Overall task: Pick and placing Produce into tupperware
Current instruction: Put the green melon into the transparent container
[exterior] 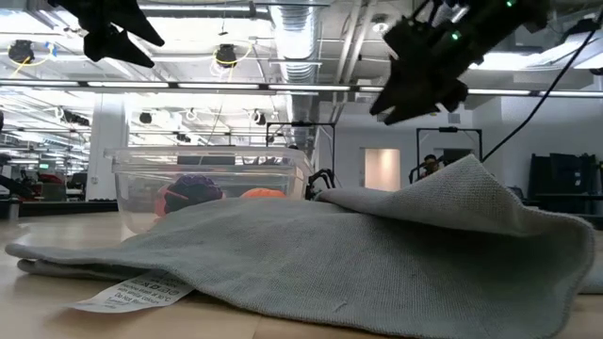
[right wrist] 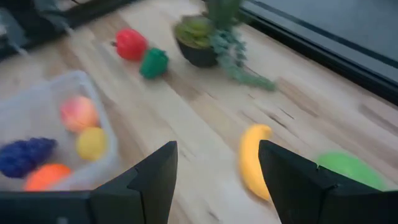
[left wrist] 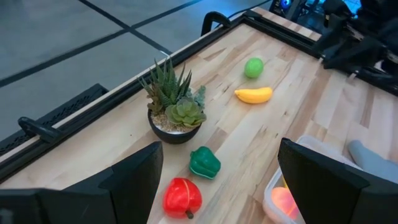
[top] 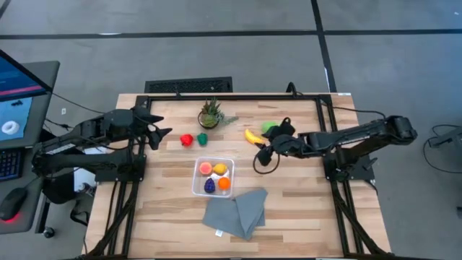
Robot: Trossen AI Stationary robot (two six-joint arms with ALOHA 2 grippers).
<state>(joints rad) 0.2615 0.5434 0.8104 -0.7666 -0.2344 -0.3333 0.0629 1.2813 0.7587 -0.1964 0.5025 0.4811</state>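
The clear tupperware stands mid-table and holds a peach-pink fruit, a yellow one, a purple one and an orange one. On the table lie a red pepper, a dark green pepper, a banana and a lime-green fruit. My left gripper hovers open, left of the red pepper. My right gripper hovers open just near-side of the banana, right of the tupperware. Both grippers are empty.
A spiky potted plant stands at the far side, behind the two peppers. A folded grey cloth with a white tag lies at the near side, against the tupperware's near right corner. Bare wood shows left of the tupperware.
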